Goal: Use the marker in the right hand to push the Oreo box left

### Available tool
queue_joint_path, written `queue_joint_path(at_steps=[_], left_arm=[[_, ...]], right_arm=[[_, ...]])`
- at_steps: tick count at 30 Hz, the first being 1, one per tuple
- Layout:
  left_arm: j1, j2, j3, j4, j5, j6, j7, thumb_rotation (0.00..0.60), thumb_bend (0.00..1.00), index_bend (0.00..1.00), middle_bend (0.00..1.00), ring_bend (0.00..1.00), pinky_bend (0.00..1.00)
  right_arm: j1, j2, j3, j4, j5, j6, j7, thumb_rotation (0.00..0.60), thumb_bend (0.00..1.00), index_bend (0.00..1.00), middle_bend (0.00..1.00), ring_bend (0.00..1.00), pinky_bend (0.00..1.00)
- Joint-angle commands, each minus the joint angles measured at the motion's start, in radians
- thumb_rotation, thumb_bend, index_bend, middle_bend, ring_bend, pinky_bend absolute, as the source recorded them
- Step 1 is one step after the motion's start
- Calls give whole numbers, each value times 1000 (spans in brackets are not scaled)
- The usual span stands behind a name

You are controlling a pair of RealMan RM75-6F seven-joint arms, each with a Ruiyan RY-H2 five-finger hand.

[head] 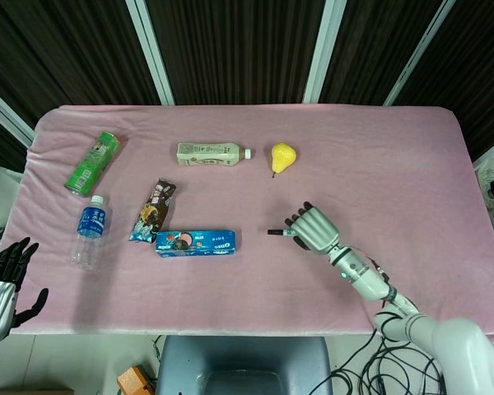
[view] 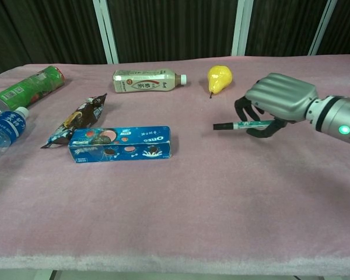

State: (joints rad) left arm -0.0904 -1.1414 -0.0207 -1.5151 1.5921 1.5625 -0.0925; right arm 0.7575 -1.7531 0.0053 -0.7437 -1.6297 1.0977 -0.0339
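Marker clear of the Oreo box
My right hand (view: 278, 100) grasps the marker (view: 235, 125), its tip pointing left, well apart from the Oreo box (view: 120, 143); my left hand (head: 3, 276) hangs released.

Between the marker (view: 236, 125) tip and the Oreo box (view: 120, 143) lies a bare stretch of pink desk (view: 210, 192), open to the right hand (view: 277, 100). The box's left end touches the snack packet (view: 76, 121), which blocks that side. Further left lie the water bottle (view: 4, 129) and green can (view: 26, 87). Behind, the tea bottle (view: 146, 80) and pear (view: 219, 77) line the back; the desk's front strip is open.
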Motion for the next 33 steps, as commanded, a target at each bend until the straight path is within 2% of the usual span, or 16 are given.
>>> queue_joint_path(at_steps=[1, 7, 10, 14, 18, 23, 27, 30, 31, 33], left_arm=[[-3, -2, 1, -3, 0, -7, 7, 600, 379, 0, 0, 0, 111], [-10, -6, -1, -6, -6, -22, 21, 600, 379, 0, 0, 0, 111], [-13, -6, -1, -7, -9, -30, 26, 600, 379, 0, 0, 0, 111], [-13, -5, 0, -8, -10, -33, 27, 600, 379, 0, 0, 0, 111], [-10, -5, -5, -9, -19, -28, 27, 600, 379, 0, 0, 0, 111], [-5, -2, -4, -8, -15, -17, 19, 600, 380, 0, 0, 0, 111], [-1, 1, -5, -8, -15, -12, 12, 600, 379, 0, 0, 0, 111], [2, 3, -4, -10, -13, -5, 10, 600, 378, 0, 0, 0, 111], [4, 4, -2, -9, -9, -2, 9, 600, 379, 0, 0, 0, 112], [5, 5, -1, -8, 1, 6, 0, 600, 377, 0, 0, 0, 111]], right_arm=[[-30, 5, -15, 51, 25, -32, 45, 600, 525, 934, 725, 617, 507], [-44, -31, -36, 141, 18, -44, 118, 600, 525, 875, 725, 607, 507], [-43, -40, -41, 163, 19, -69, 125, 600, 525, 751, 686, 566, 508], [-45, -40, -44, 166, 22, -84, 132, 600, 525, 533, 612, 512, 508], [-50, -28, -43, 154, 30, -101, 131, 600, 525, 449, 575, 488, 505], [-74, 21, -22, 84, 42, -37, 118, 600, 525, 261, 497, 426, 490], [-116, 107, 0, -48, 47, 71, 70, 600, 525, 202, 449, 387, 489], [-171, 220, 9, -230, 69, 135, -29, 600, 506, 157, 364, 303, 433], [-206, 285, 8, -342, 98, 146, -101, 600, 485, 137, 328, 268, 406], [-280, 408, 0, -567, 173, 162, -240, 600, 353, 51, 183, 137, 298]])
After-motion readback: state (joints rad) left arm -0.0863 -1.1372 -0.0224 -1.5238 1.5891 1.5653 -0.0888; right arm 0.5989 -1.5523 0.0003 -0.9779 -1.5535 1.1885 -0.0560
